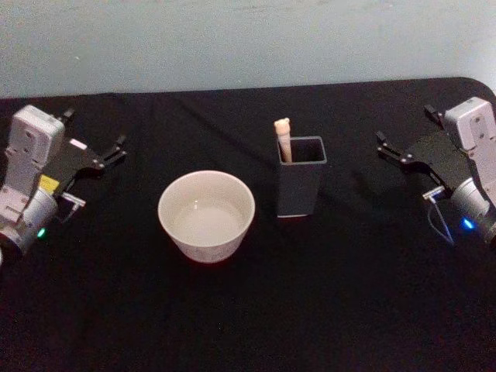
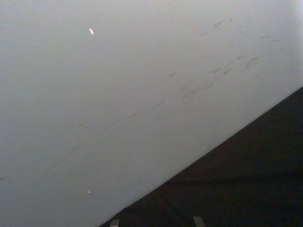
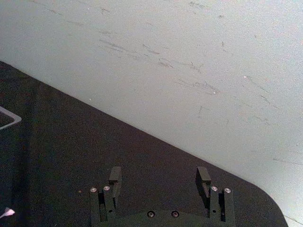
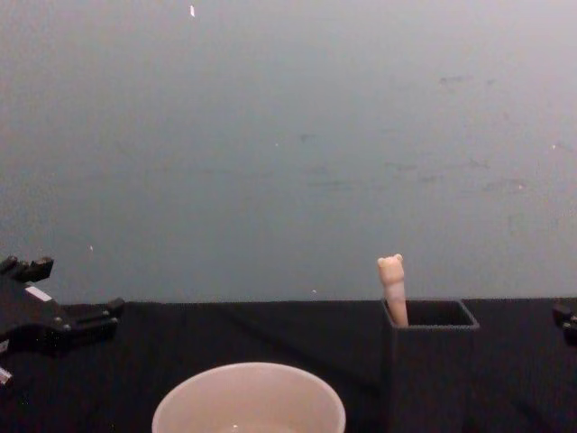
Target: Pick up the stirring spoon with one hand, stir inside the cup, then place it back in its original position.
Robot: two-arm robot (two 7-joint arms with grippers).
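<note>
Standing handle-up in the box holder [image 1: 301, 186], against its rear left corner: the stirring spoon [image 1: 283, 138]. Cream-beige handle, smooth and slim, topped by a tiny bear-shaped head, clearest from the chest [image 4: 393, 287]. Stem and bowl hidden inside the box.

Holder square, dark grey-black, matte, open-topped, straight-walled [image 4: 431, 361]; lower part cut off in the chest view.

Just to its left, apart from it: the cup [image 1: 206, 215], round, wide, off-white, thin-rimmed, glossy inside. Nothing lies in it. Only the rim and upper wall [image 4: 248, 397] seen from the chest.

Underneath, a black tablecloth [image 1: 325, 310], soft and faintly creased; behind, a pale grey-blue wall [image 1: 232, 39], scuffed and scratched.

Well off at the left edge: left gripper [image 1: 94, 128], black fingers spread wide, holding nothing. Opposite, at the right edge: right gripper [image 1: 404, 124], likewise spread and empty, its two fingers parted above the cloth in its wrist view [image 3: 159, 177].
</note>
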